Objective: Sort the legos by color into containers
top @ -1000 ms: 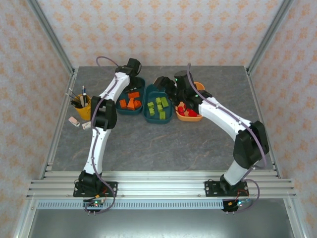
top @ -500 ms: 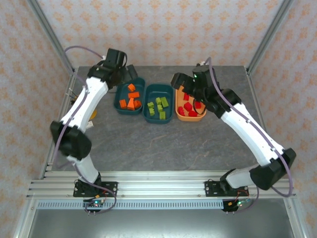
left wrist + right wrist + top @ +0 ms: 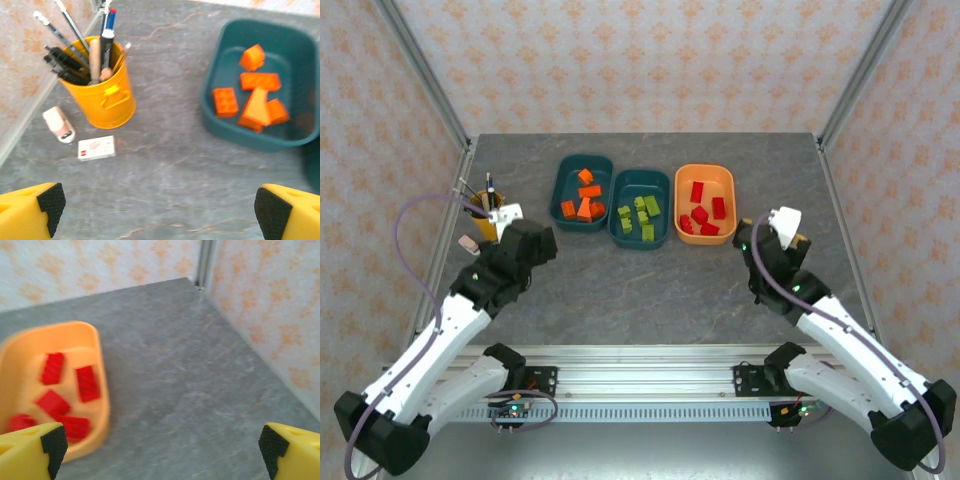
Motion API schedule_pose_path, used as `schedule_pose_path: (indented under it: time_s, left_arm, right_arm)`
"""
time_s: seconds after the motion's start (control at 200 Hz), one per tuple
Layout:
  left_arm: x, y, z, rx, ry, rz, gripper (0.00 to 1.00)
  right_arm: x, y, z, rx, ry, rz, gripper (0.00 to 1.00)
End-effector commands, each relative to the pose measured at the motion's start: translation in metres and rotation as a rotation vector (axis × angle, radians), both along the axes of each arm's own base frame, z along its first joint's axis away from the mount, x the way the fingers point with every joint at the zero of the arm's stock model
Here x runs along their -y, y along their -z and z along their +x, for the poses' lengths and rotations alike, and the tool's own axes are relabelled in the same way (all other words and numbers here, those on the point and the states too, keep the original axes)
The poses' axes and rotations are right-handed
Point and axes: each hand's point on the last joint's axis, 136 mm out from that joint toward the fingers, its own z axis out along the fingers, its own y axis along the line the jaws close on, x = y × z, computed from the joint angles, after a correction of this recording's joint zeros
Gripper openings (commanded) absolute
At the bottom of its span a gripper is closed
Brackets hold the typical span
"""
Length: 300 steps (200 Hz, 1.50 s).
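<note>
while both arms' jaws gape empty, the legos (image 3: 698,192) lie sorted in three containers (image 3: 640,175).

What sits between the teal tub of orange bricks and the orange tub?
A second teal tub holding lime green bricks, close to both neighbours, seen in the top external view.
</note>
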Motion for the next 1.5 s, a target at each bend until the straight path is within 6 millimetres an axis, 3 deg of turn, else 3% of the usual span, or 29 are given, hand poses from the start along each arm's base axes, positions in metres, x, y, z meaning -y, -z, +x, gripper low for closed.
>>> schedule_pose_path:
  time_s: [0.0, 0.18, 0.385, 0.575, 0.836, 1.006, 1.496]
  left_arm:
    - [-0.013, 0.018, 0.007, 0.003, -0.004, 0.148, 1.00]
    - [-0.021, 0.054, 0.017, -0.019, 0.034, 0.204, 1.00]
    - [-0.044, 0.092, 0.040, -0.026, 0.006, 0.180, 1.00]
    - [-0.039, 0.094, 0.081, 0.006, 0.070, 0.137, 1.00]
    - [-0.049, 0.088, 0.129, 0.148, 0.054, 0.040, 1.00]
    - [-0.042, 0.097, 0.133, 0.169, 0.103, 0.028, 1.00]
    - [-0.036, 0.105, 0.128, 0.214, 0.132, 0.039, 1.00]
  right_arm:
    - [0.009, -0.007, 0.012, 0.120, 0.055, -0.084, 1.00]
    - [0.018, 0.036, 0.025, 0.047, 0.086, -0.088, 1.00]
    - [0.017, 0.048, 0.068, 0.022, 0.016, -0.114, 1.00]
    - [0.039, 0.087, 0.085, 0.011, 0.045, -0.042, 1.00]
    - [0.038, 0.097, 0.112, 0.054, -0.085, -0.024, 1.00]
    - [0.053, 0.117, 0.111, 0.087, -0.069, 0.065, 1.00]
    - [0.058, 0.119, 0.116, 0.058, -0.052, 0.082, 1.00]
